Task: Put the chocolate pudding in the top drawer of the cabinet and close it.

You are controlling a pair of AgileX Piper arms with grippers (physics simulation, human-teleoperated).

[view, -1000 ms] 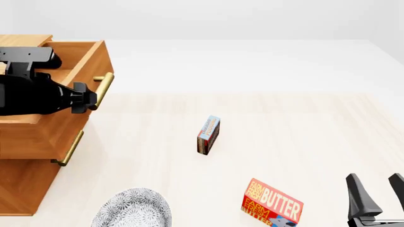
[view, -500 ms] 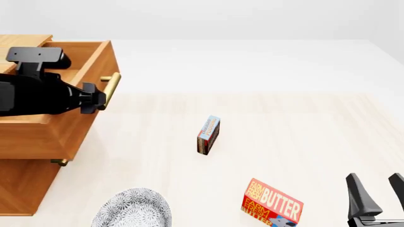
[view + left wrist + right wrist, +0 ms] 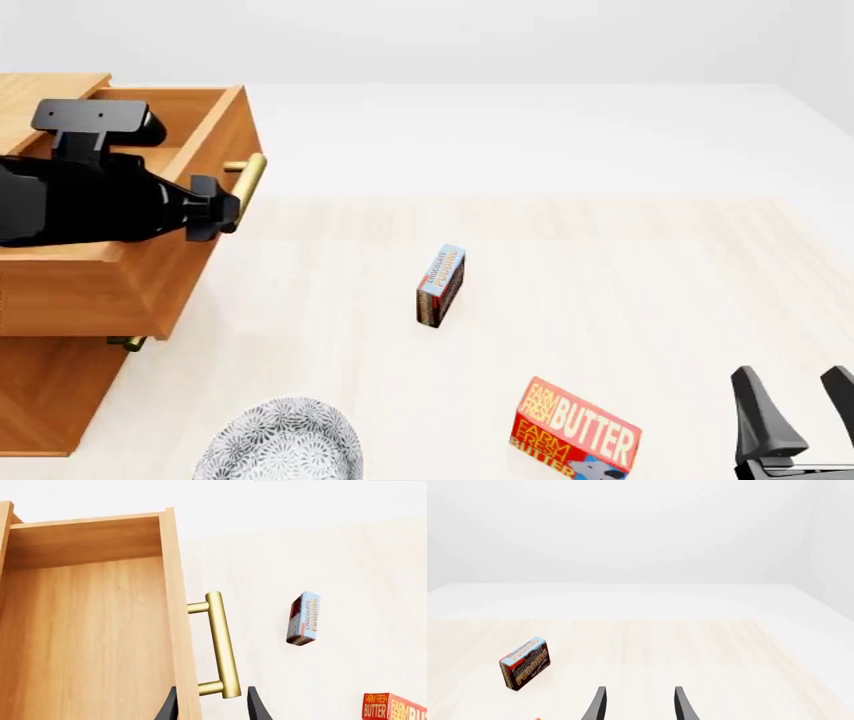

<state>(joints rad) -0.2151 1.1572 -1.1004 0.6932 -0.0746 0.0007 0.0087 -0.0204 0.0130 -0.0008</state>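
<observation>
At the upper left of the front view the black left arm reaches level from the frame's edge across the pulled-out top drawer (image 3: 127, 270) of the light orange-brown wooden cabinet (image 3: 47, 395), its left gripper (image 3: 224, 207) at the drawer's brass bar handle (image 3: 246, 183). In the left wrist view the two dark fingers stand either side of the handle's near end, apart from it with a gap showing, so the jaws are spread and not clamped. The drawer's light-wood inside lies bare there.

The small dark brown and red chocolate pudding box with a light blue face (image 3: 442, 286) stands on its long edge near the middle of the pale wooden table (image 3: 641, 260), well apart from the cabinet.

At the lower right corner the right gripper (image 3: 801, 412) hangs low over the table, fingers pointing up-frame and parted, holding nothing. A red-and-orange butter box (image 3: 575, 433) lies left of it, and a grey patterned bowl (image 3: 280, 442) sits at the bottom edge, lower left.
</observation>
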